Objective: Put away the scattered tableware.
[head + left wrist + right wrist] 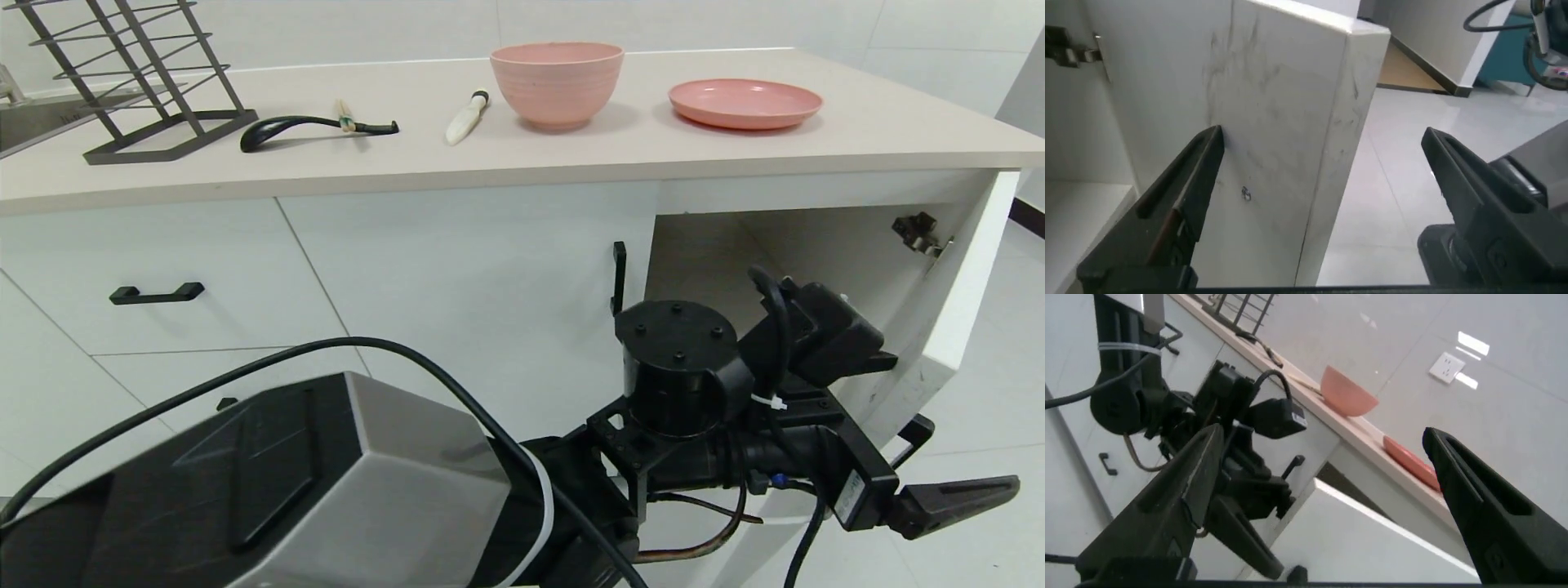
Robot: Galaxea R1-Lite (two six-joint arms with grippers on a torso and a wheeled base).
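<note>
while the pink bowl [557,82] and pink plate [744,102] are sitting well apart from the black ladle [277,129] and chopsticks [346,116] on the countertop [326,167], the left gripper [1323,139] is hanging low, fingers spread wide, the open cabinet door [1282,106] edge showing between them; the right gripper [1321,437] is gaping wide too, holding nothing.

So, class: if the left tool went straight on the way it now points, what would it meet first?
Most likely the open cabinet door: its free edge stands straight ahead, in line with the gap between the open fingers of the left tool. How far off is unclear.
</note>
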